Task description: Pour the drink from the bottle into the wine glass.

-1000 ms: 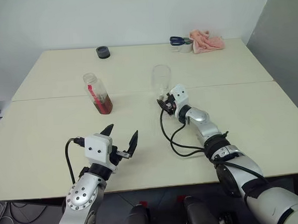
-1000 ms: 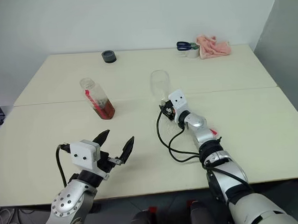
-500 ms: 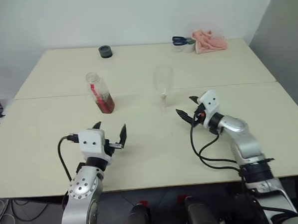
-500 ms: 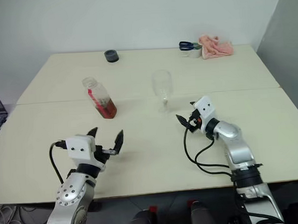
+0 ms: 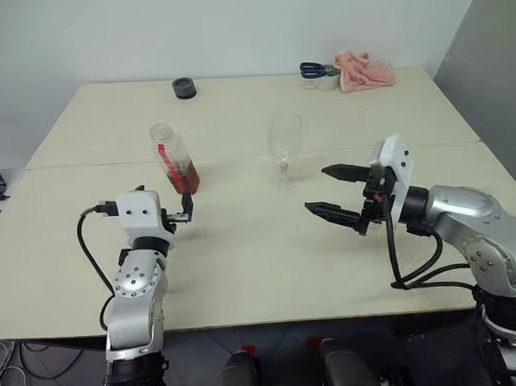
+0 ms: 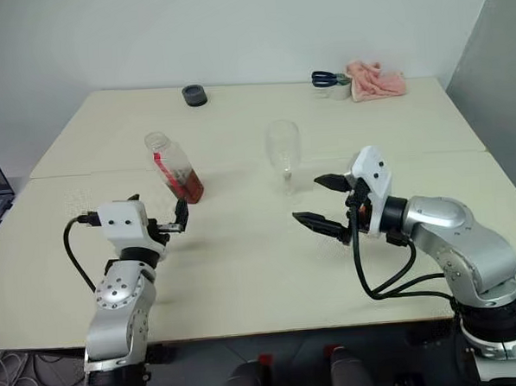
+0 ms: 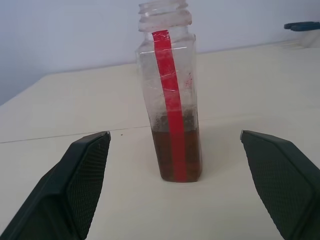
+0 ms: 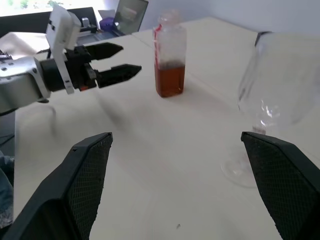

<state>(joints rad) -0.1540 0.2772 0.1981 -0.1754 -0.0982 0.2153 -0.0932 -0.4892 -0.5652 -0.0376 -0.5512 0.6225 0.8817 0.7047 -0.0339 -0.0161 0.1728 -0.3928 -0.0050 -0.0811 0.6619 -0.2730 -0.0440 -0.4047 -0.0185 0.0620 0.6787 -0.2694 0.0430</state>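
Bottle (image 7: 170,110), uncapped, light, slippery plastic, likely squeezable: grasp mid-body; left gripper (image 5: 178,211) at its 6 o'clock, jaws spread; right gripper (image 5: 337,191) likewise spread, empty.

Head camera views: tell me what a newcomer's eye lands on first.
The bottle, cap off and holding brown drink in its lower part, stands left of centre on the table, with the left gripper just before it, jaws open. The empty wine glass stands to its right, and the right gripper hangs open beyond that.
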